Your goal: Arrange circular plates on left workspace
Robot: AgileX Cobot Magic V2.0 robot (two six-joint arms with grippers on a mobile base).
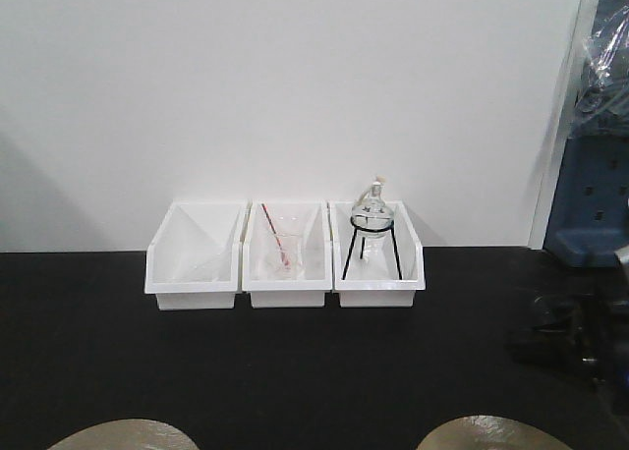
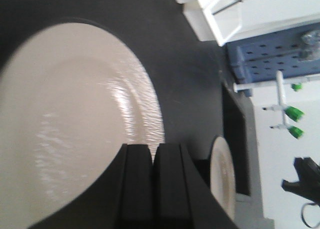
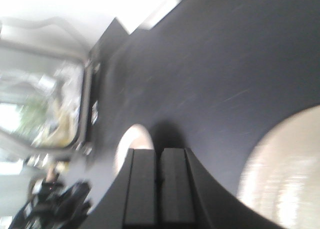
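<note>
With the left plate (image 1: 123, 436) and right plate (image 1: 491, 434) lying at the table's (image 1: 295, 371) near edge, and the left fingers (image 2: 137, 184) and right fingers (image 3: 142, 189) pressed together empty, spread them wide before pinching a rim squarely.

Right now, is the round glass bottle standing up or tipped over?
Standing up. The glass bottle sits neck-up on a black tripod stand inside the rightmost white bin.

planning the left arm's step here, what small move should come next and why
Probably open the left gripper: its jaws are shut on nothing, while the near plate lies flat on the benchtop with its rim right at the tips, so a grasp needs open jaws first.
</note>
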